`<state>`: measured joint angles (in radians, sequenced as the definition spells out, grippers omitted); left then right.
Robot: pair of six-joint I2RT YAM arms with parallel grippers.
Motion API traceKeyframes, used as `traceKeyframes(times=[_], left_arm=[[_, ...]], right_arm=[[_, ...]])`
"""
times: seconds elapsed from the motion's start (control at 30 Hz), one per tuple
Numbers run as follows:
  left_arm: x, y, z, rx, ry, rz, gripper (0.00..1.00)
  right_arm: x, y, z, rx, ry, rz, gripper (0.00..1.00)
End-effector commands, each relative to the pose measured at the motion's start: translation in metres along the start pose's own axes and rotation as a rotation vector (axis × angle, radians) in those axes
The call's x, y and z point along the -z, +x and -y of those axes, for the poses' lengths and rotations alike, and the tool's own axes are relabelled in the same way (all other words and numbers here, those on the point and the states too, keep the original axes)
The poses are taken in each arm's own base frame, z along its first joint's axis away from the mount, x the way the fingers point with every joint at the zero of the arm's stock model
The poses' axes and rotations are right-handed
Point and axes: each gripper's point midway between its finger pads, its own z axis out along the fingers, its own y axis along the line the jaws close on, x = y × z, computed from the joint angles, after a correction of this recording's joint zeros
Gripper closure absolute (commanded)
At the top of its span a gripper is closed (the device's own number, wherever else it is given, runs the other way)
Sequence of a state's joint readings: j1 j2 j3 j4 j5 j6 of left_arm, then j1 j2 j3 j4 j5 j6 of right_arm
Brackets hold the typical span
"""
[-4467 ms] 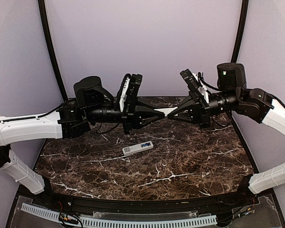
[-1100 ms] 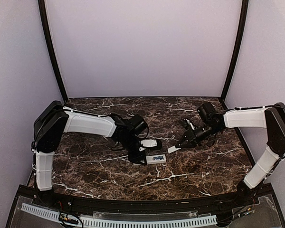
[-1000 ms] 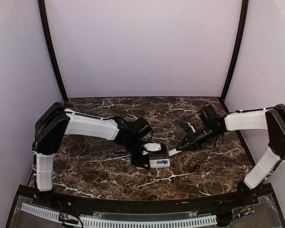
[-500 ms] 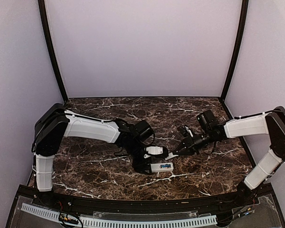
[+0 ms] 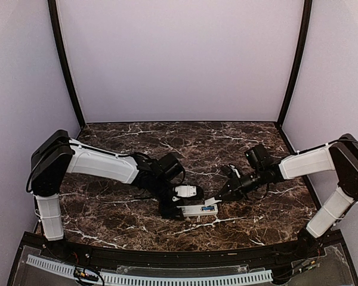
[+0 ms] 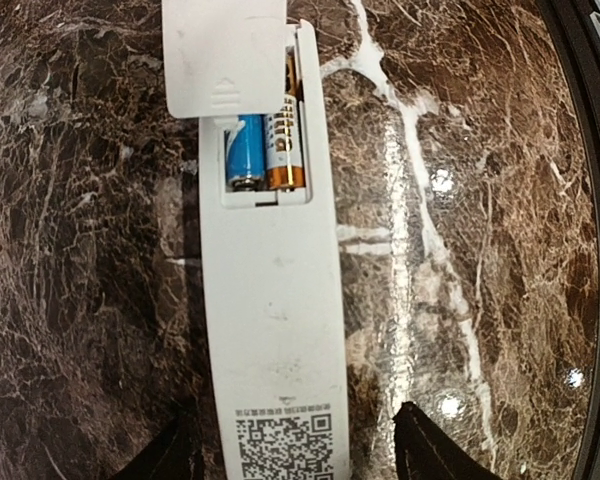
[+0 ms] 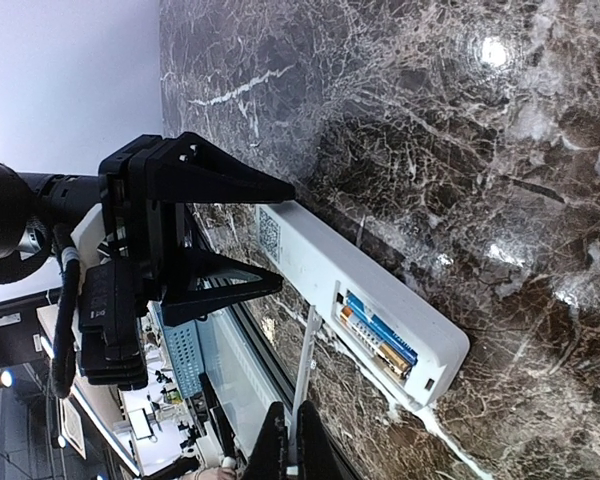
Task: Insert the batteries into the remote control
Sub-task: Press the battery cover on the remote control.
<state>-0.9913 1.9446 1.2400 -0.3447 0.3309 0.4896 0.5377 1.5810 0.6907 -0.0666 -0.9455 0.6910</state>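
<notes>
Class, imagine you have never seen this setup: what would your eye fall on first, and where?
The white remote control lies back-up on the dark marble table, its recess open with the batteries inside, one blue, one orange. The right gripper holds the pale cover just over that end, while the open left gripper straddles the QR-code end.

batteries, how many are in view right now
2. A blue cylindrical battery and an orange-gold cylindrical battery lie side by side in the open recess of the slim white remote control. A flat pale grey cover hides their far ends; none show elsewhere.
</notes>
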Motion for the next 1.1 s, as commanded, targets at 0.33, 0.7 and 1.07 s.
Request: traceKeyframes(times=[0.33,0.7,1.07], left_arm=[[-0.010,0.011,-0.002,0.026,0.005,0.009,0.47],[-0.011,0.012,-0.001,0.044,0.013,0.006,0.61],[-0.013,0.012,-0.001,0.051,0.014,0.004,0.61]], right_arm=[[-0.020,-0.002,0.004,0.031,-0.039,-0.014,1.00],[-0.022,0.010,0.020,0.002,-0.009,-0.022,1.00],[-0.026,0.015,0.033,-0.029,0.004,-0.026,1.00]])
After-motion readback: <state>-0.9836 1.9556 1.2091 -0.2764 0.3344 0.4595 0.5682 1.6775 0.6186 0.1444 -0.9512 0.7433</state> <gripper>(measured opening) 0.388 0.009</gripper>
